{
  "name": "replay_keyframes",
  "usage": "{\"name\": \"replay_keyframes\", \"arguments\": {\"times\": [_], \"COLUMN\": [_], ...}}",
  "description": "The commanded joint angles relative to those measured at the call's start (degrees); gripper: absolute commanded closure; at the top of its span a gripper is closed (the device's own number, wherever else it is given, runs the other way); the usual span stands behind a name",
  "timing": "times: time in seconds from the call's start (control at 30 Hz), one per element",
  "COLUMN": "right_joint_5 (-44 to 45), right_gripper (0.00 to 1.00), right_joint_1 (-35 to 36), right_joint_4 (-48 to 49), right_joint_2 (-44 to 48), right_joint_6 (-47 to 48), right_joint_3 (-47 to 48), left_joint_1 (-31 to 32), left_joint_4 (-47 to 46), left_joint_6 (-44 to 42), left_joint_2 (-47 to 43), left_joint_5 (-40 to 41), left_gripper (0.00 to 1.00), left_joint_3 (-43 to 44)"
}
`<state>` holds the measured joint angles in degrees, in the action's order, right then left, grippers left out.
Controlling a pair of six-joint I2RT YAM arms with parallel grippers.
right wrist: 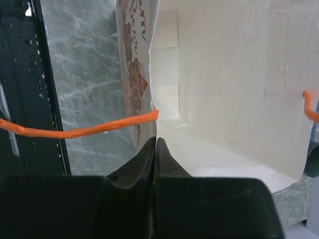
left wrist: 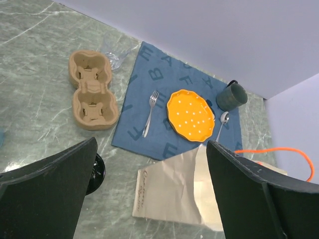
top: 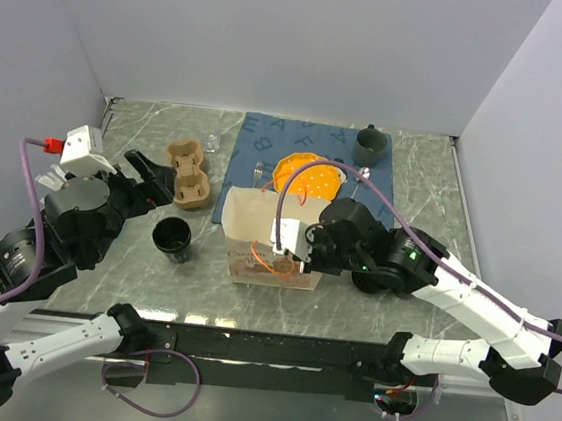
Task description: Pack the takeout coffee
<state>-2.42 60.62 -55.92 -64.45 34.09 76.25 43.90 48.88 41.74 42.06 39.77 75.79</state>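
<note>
Pale walls close in a grey-green marbled table point(top: 434, 186). Near its front left the cup point(top: 172, 237) stands upright on the bare stone. It is small, black and tapered, with no handle. Its round mouth faces up, with a glossy rim and a dark inside; what it holds cannot be told. It sits in front of the brown pulp carrier point(top: 188, 173) and to the left of the paper bag point(top: 260, 218), touching neither.

The left end effector point(left wrist: 152, 143) is released, its two black fingers point(left wrist: 50, 194) spread wide at either side of the wrist view. It is over the table beside the carrier and grips nothing. In that view the cup peeks out at the inner edge of the left-hand finger, mostly hidden behind it.

The bag is at the table's middle, just off the near edge of a blue lettered mat point(top: 258, 138). It has brown print on its outer wall and thin orange handles point(right wrist: 99, 128). The right end effector point(right wrist: 155, 145) is clenched, fingers pressed together at the rim of the bag's mouth, apparently pinching the paper edge. Its wrist view looks straight into the white interior.

On the mat are an orange scalloped plate point(top: 307, 178), a fork point(left wrist: 150, 112) to its left, a spoon point(left wrist: 222, 124) to its right, and a dark green mug point(top: 370, 142) at the far corner. A clear glass point(top: 211, 144) stands behind the carrier.
</note>
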Motion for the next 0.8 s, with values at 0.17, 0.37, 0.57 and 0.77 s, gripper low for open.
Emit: {"name": "replay_keyframes", "arguments": {"times": [0.17,0.37,0.57,0.77], "right_joint_5": [2.2,2.3,-0.1,-2.2], "right_gripper": [0.90,0.64,0.30,0.11], "right_joint_1": [0.2,0.2,0.2,0.3], "right_joint_4": [3.1,4.8,3.2,1.6], "right_joint_2": [2.2,3.6,6.5,8.5], "right_joint_6": [-0.8,-1.8,-3.1,-13.9], "right_joint_3": [-1.1,-0.3,2.6,8.6], "left_joint_1": [-0.2,-0.2,-0.7,-5.3], "left_joint_4": [1.3,2.5,4.4,5.1], "left_joint_6": [1.4,3.6,8.5,11.2], "left_joint_2": [4.0,6.4,9.9,16.8], "left_joint_5": [-1.1,-0.6,0.9,-2.9], "left_gripper": [0.03,0.02,0.01,0.07], "left_joint_3": [-1.2,-0.6,1.0,4.1]}}
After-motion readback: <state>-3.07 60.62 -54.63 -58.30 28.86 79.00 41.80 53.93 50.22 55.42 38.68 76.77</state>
